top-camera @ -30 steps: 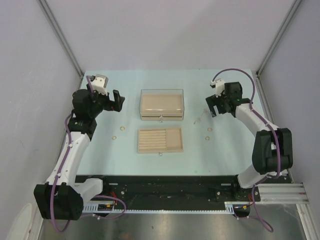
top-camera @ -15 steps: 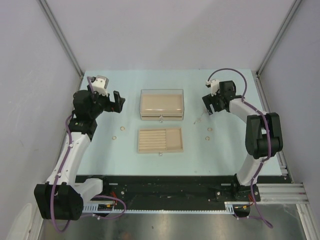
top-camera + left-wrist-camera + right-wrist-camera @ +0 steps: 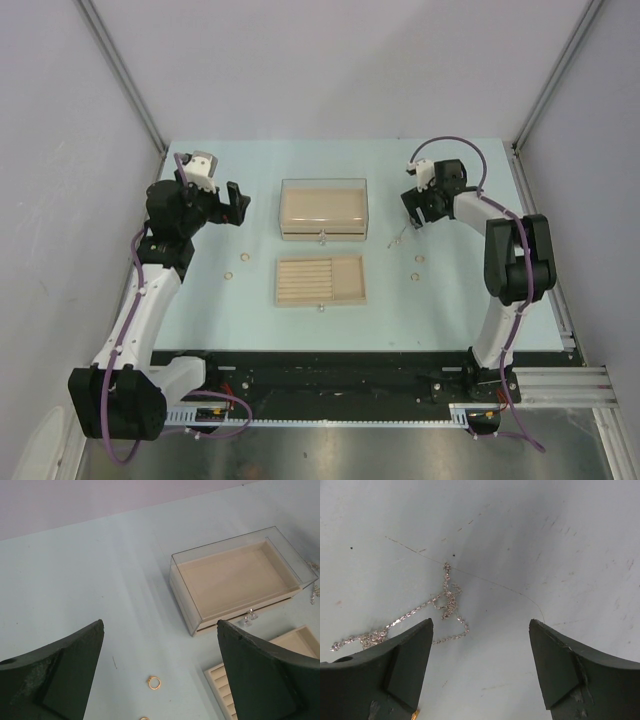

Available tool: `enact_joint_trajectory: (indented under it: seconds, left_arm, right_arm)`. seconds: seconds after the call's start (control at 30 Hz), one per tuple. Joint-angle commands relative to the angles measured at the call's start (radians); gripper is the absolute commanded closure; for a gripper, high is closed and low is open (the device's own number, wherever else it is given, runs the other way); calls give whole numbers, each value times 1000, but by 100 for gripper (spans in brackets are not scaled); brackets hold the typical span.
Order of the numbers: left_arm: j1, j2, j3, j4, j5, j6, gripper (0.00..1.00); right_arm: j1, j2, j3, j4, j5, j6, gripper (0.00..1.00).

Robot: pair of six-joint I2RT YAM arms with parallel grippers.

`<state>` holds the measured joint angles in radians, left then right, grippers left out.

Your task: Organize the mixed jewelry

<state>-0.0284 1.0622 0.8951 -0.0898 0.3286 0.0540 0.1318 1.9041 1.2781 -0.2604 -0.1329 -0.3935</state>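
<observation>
As we see from above, worktop (image 3: 450, 300): carries everything.
Box (image 3: 324, 208): behind the slotted tray (image 3: 319, 280).
Left jaws: wide, empty.
Right jaws: wide, over the chain (image 3: 450, 599), right of the box.
Rings (image 3: 154, 682): scattered either side of tray.

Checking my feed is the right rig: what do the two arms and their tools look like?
The left arm and right arm match: white links, black joint housings, a purple cable running along each, and a small white block at the wrist. The left tool and right tool each have two dark, wedge-shaped fingers; the right tool's show pale scuffs.
</observation>
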Motion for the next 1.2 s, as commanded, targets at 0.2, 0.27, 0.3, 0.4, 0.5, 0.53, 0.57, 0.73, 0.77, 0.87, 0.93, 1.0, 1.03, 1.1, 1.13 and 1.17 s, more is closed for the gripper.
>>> enact_joint_trajectory:
  seconds: [0.2, 0.27, 0.3, 0.4, 0.5, 0.53, 0.57, 0.73, 0.77, 0.87, 0.93, 1.0, 1.03, 1.1, 1.13, 1.17]
  left_arm:
    - [1, -10, -16, 42, -2, 27, 0]
    - [1, -7, -16, 41, -2, 27, 0]
    - [1, -5, -16, 44, -3, 27, 0]
    - [1, -4, -18, 44, -5, 27, 0]
    - [1, -2, -18, 44, -7, 29, 0]
    - [1, -2, -18, 44, -7, 29, 0]
    - [1, -1, -18, 44, -8, 29, 0]
    - [1, 1, -18, 44, -11, 30, 0]
    - [1, -1, -18, 45, -14, 32, 0]
    - [1, -1, -19, 44, -16, 35, 0]
    - [1, -2, -21, 45, -17, 33, 0]
    - [1, -2, -21, 47, -16, 33, 0]
    - [1, -2, -21, 45, -17, 33, 0]
    - [1, -4, -19, 44, -19, 33, 0]
    - [1, -7, -19, 44, -20, 35, 0]
    - [1, -7, -21, 42, -20, 38, 0]
  right_arm:
    - [9, 62, 58, 4, -34, -39, 22]
    - [11, 69, 63, 3, -40, -44, 22]
    - [11, 72, 64, 3, -45, -47, 22]
    - [15, 81, 70, 1, -45, -50, 23]
    - [15, 90, 78, 1, -45, -51, 24]
    - [17, 95, 81, 0, -47, -53, 25]
    - [17, 99, 87, -2, -48, -54, 25]
    - [19, 124, 106, -29, -69, -61, 34]
    - [19, 127, 107, -33, -74, -61, 34]
    - [19, 133, 107, -48, -89, -67, 37]
    - [17, 135, 107, -59, -105, -74, 39]
    - [17, 139, 109, -66, -117, -80, 39]
    - [17, 141, 109, -74, -122, -85, 41]
    - [17, 144, 110, -86, -128, -91, 43]
    - [17, 144, 110, -92, -129, -94, 44]
    - [19, 147, 110, -97, -131, -100, 45]
